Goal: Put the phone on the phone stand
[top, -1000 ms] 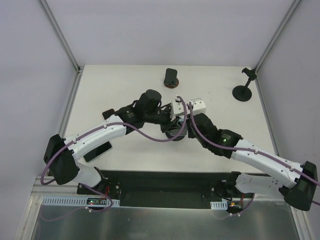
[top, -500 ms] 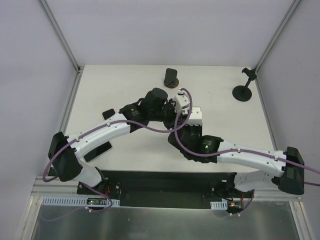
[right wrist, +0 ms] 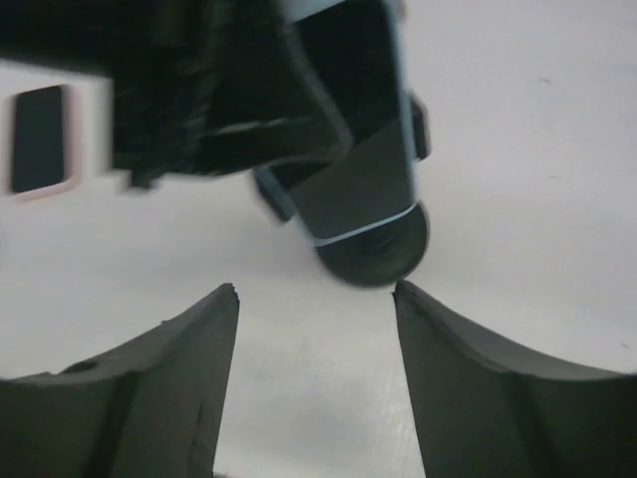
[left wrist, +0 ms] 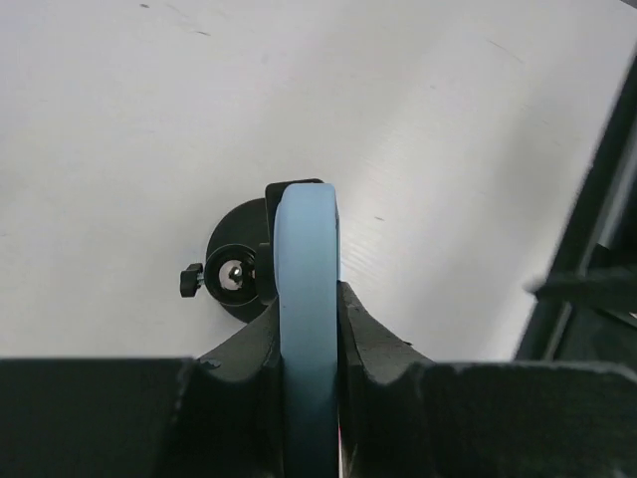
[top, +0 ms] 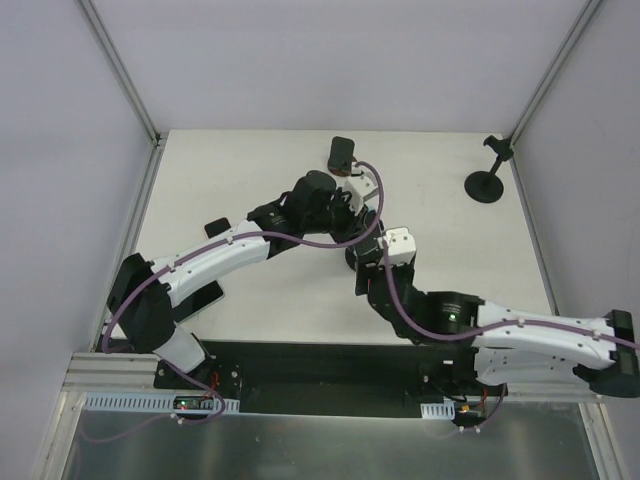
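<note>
My left gripper (left wrist: pixel 307 299) is shut on a light-blue phone (left wrist: pixel 307 249), held edge-on between its black fingers. Just beyond and under the phone's far end is the phone stand (left wrist: pixel 234 274), with a round black base and a small knob. The right wrist view has the phone's dark face with its blue rim (right wrist: pixel 363 184) above the stand's black base (right wrist: pixel 383 254). My right gripper (right wrist: pixel 317 299) stands open just short of that base, holding nothing. From above, the left gripper (top: pixel 360 222) and right gripper (top: pixel 365 268) meet mid-table and hide the stand.
A second stand holding a dark phone (top: pixel 341 155) is at the back centre, and an empty black stand (top: pixel 487 182) is at the back right. A dark phone (top: pixel 197 302) lies under the left arm. A pink-edged phone (right wrist: pixel 40 139) lies flat at the left.
My right gripper has gone from shut to open and drawn back toward the near edge. The left gripper has shifted slightly back with the phone.
</note>
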Controlling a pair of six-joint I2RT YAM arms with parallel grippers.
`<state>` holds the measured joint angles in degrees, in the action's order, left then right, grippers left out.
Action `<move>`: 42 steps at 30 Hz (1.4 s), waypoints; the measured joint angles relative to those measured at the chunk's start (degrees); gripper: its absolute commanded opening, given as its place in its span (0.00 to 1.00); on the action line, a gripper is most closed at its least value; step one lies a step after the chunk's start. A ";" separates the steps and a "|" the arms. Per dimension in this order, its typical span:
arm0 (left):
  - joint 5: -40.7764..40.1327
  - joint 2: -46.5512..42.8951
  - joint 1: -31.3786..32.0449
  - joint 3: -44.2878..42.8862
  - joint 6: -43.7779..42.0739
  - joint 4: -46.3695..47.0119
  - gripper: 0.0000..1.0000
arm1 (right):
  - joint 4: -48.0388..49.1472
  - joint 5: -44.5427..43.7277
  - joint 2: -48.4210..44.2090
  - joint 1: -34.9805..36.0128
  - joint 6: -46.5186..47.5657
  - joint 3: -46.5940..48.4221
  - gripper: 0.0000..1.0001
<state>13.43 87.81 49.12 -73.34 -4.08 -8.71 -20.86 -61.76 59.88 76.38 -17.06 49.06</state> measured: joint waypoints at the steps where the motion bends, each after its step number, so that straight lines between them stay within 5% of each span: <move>1: -0.92 0.87 -0.92 0.04 0.00 2.27 0.00 | 2.54 3.39 -3.39 1.38 2.08 -1.05 0.72; 6: -3.17 1.70 -3.50 0.52 -2.86 5.40 0.00 | 6.91 20.61 -16.00 -1.11 13.29 -3.98 0.80; 10: 2.38 0.52 -4.00 1.53 -6.64 5.18 0.00 | 5.66 36.79 -20.46 -16.13 17.55 -4.11 0.82; 15: 10.78 -4.50 -3.96 4.48 -13.70 -0.68 0.00 | 4.57 55.52 -20.76 -32.52 19.58 -4.11 0.81; 24: 19.76 -8.79 -4.17 4.87 -22.32 -11.50 0.00 | 4.50 82.58 -14.08 -40.48 24.24 -4.15 0.82; 35: 22.99 -9.81 -4.24 4.24 -25.42 -16.24 0.00 | 11.17 91.69 -1.75 -40.52 36.85 -4.37 0.84; 38: 23.76 -9.81 -4.57 4.04 -25.66 -16.96 0.00 | 11.65 92.54 0.46 -40.52 39.74 -4.04 0.77; 42: 24.33 -9.81 -4.98 3.93 -25.99 -17.40 0.00 | 12.17 95.17 2.75 -40.52 42.27 -2.16 0.52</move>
<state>37.76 78.00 44.14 -69.41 -30.06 -26.11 -8.69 33.41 62.63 35.86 25.21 46.89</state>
